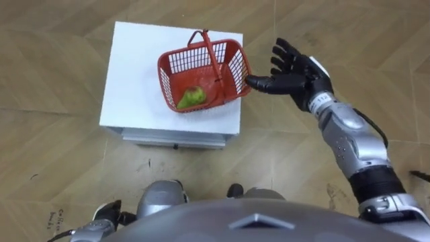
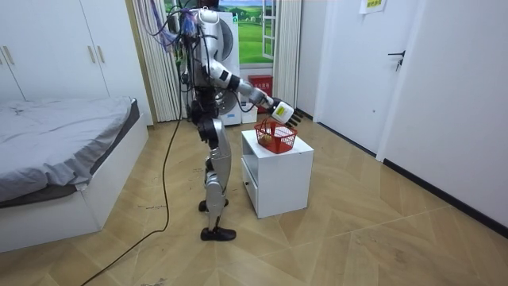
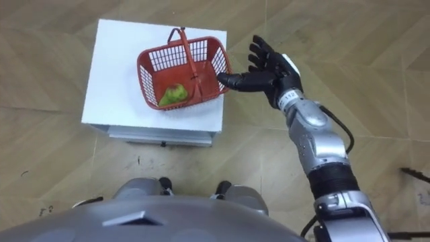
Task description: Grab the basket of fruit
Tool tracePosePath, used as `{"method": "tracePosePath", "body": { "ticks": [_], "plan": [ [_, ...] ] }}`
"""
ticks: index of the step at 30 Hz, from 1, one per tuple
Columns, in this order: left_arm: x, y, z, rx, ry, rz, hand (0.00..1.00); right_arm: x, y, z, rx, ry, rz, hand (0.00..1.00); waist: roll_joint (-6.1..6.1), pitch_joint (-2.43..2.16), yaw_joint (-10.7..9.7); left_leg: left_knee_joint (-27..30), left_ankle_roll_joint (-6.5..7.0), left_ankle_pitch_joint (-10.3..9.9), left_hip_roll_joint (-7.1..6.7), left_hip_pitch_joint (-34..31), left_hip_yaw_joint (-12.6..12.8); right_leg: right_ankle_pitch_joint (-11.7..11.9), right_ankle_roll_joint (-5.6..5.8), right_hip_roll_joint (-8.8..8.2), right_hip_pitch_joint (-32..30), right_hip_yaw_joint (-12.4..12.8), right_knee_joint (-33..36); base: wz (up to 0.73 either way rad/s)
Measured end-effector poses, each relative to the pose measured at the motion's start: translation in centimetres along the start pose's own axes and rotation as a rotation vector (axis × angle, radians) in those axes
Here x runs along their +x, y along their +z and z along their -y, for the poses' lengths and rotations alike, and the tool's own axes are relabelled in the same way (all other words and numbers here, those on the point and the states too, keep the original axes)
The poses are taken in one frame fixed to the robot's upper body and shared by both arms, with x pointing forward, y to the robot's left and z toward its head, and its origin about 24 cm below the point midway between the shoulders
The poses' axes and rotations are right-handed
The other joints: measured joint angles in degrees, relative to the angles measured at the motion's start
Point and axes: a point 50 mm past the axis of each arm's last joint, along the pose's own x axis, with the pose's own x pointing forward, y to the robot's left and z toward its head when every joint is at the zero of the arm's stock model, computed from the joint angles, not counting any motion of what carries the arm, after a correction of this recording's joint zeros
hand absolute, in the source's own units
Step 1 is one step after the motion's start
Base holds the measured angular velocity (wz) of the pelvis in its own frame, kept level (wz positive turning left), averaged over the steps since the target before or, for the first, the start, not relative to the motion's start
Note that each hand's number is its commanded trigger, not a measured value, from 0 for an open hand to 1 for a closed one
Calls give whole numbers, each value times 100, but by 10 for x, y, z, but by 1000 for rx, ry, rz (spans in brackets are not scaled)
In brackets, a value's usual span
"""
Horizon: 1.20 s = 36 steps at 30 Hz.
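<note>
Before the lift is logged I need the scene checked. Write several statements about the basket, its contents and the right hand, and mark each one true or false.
1. The red plastic lattice basket stands on the white square cabinet top. True.
2. The basket's handle lies folded flat on the rim. False: it arches upright across the basket.
3. A green fruit with a reddish patch lies inside the basket. True.
4. The right hand is closed round the handle. False: its fingers are spread open beside the basket's right rim, with the thumb tip at that rim.
5. The robot kneels at the cabinet. False: the room view shows it standing.
</note>
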Motion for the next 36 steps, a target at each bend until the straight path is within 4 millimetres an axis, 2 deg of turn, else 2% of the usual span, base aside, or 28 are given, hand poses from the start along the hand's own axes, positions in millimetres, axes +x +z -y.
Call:
{"method": "tracePosePath", "body": {
  "ticks": [1, 3, 4, 6, 8, 9, 11, 14, 16, 17, 19, 25, 30, 33, 36],
  "plan": [
    [0, -1, 0, -3, 2, -3, 0, -2, 5, 4, 2, -20, 25, 0, 25, 8, -80, -7, -4, -2, 11, 7, 25, 0, 0, 8, -6, 13, -1, -9],
    [0, -4, 0, -8, 4, -8, 0, -8, 9, 10, 4, -47, 57, 0, 58, 11, -116, -82, -12, -5, 43, 78, 126, 1, -2, 37, -8, 99, -1, -25],
    [-1, -6, 0, -18, 7, -13, 0, -11, 9, 12, 8, -63, 65, 0, 91, -7, -147, -99, -32, -17, 63, 149, 173, 4, -7, 67, 11, 176, -13, -31],
    [-1, -8, 0, -18, 14, -18, 0, -16, 3, 17, 10, -95, 55, 0, 155, -46, -233, -180, -43, -11, 72, 247, 213, 5, -8, 83, 55, 204, -15, -20],
    [-1, -8, -1, -20, 26, -17, 0, -20, -2, 21, -11, -119, 38, 0, 204, -43, -268, -264, -48, -9, 87, 376, 328, 4, -8, 108, 88, 319, -24, -24],
    [-1, -8, -3, -32, 31, -15, 0, -23, -7, 24, -36, -134, 19, 0, 225, -47, -357, -293, -50, -11, 88, 410, 340, 4, -8, 112, 108, 331, -35, -13],
    [-1, -4, -6, -35, 40, -2, 0, -28, -16, 29, -77, -156, -17, 0, 230, -49, -422, -326, -50, -11, 90, 448, 411, 4, -8, 114, 101, 361, -38, -16],
    [-1, -2, -7, -33, 49, 6, 0, -37, -47, 40, -117, -204, -141, 0, 219, -47, -470, -412, -59, -21, 88, 618, 503, 4, -7, 134, 200, 470, -95, -21],
    [-1, 3, -8, -45, 61, 26, 0, -46, -78, 50, -139, -246, -284, 0, 213, -42, -509, -488, -63, -24, 94, 763, 612, 4, -7, 149, 278, 540, -116, -18],
    [-1, 3, -9, -51, 64, 28, 0, -49, -87, 53, -143, -258, -325, 0, 217, -38, -519, -515, -64, -24, 94, 806, 618, 4, -7, 152, 313, 546, -122, -13],
    [-1, 6, -9, -50, 75, 47, 0, -70, -121, 63, -152, -304, -487, 0, 233, -39, -538, -593, -67, -24, 97, 902, 654, 3, -5, 163, 381, 562, -143, -10],
    [-1, 12, -8, -40, 87, 71, 0, -110, -172, 70, -155, -341, -762, 0, 255, -28, -546, -624, -86, -36, 117, 923, 743, 5, -6, 198, 390, 615, -198, -7],
    [-1, 12, -7, -31, 81, 70, 0, -124, -187, 67, -128, -338, -846, 0, 306, 4, -539, -623, -107, -50, 134, 972, 701, 6, -8, 213, 471, 576, -244, 2],
    [0, 14, -7, -10, 82, 71, 0, -131, -194, 68, -116, -351, -895, 0, 323, 7, -541, -614, -114, -57, 137, 1021, 581, 9, -14, 214, 602, 470, -309, 17],
    [0, 13, -5, -7, 77, 70, 0, -131, -194, 68, -116, -358, -904, 0, 353, 6, -538, -602, -115, -56, 139, 1024, 513, 9, -14, 211, 657, 390, -332, 14]
  ]
}}
